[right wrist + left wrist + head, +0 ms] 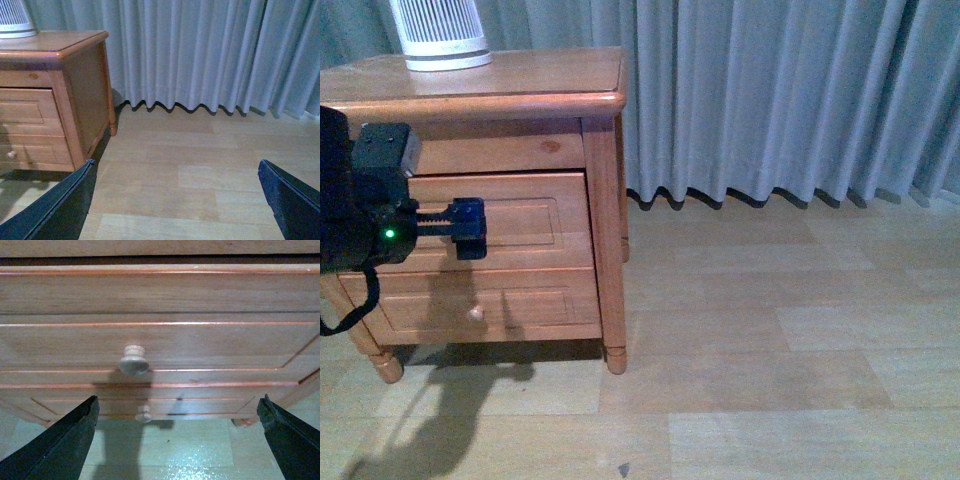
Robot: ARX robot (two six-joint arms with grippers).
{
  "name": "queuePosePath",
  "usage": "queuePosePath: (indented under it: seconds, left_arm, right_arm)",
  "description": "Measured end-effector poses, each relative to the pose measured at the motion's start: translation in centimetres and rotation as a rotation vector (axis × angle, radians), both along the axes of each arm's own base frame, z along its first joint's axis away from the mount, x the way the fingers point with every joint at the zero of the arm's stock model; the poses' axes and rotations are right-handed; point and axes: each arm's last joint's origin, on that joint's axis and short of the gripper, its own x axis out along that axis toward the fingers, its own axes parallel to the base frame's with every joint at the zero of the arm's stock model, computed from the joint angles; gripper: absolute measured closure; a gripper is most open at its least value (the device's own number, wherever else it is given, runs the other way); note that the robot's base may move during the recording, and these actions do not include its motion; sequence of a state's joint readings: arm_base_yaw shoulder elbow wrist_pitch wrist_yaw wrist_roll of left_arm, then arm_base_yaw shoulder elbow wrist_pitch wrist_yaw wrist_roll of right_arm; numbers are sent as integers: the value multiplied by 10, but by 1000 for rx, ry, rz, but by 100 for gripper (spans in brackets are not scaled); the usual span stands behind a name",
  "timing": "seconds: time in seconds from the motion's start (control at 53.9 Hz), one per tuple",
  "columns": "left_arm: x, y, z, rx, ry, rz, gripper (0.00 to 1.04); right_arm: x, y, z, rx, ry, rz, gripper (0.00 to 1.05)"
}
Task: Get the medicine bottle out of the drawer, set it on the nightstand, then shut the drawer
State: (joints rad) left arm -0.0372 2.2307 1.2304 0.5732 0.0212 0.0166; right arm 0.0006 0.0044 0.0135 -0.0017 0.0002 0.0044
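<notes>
The upper orange-brown wooden drawer, with a recessed panel front, sits at mid-left of the front view. Its round wooden knob lies just ahead of the black left pincer, which is released and spread wide, touching neither finger. The right pincer gapes empty above the pale plank floor.

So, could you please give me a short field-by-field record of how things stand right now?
nightstand: at the left of the front view, white ribbed device on top
drawer: upper one, appears shut
knob: not gripped
medicine bottle: not visible in any view
left tool: open, empty, facing the knob, short of it
right tool: open, empty, over the floor, apart from the nightstand
</notes>
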Motion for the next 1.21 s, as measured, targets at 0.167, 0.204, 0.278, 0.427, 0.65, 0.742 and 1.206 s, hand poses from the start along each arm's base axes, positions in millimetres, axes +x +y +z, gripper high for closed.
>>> queuePosePath:
  seconds: [0.167,0.204,0.278,0.427,0.65,0.742,1.206]
  left_arm:
    - [26,0,-8,-22,-13,9,7]
    - [30,1,-9,-24,-15,13,7]
    - [37,3,-12,-36,-18,19,7]
    - [45,11,-19,-56,-17,31,7]
    - [48,22,-35,-91,-15,55,7]
    - [49,24,-39,-93,-16,62,7]
    - [51,22,-37,-89,-52,34,7]
  right_arm:
    - [0,0,0,0,0,0,7]
    - [0,0,0,0,0,0,7]
    - [0,0,0,0,0,0,7]
    - [0,0,0,0,0,0,7]
    - [0,0,0,0,0,0,7]
    - [0,0,0,0,0,0,7]
    - [0,0,0,0,0,0,7]
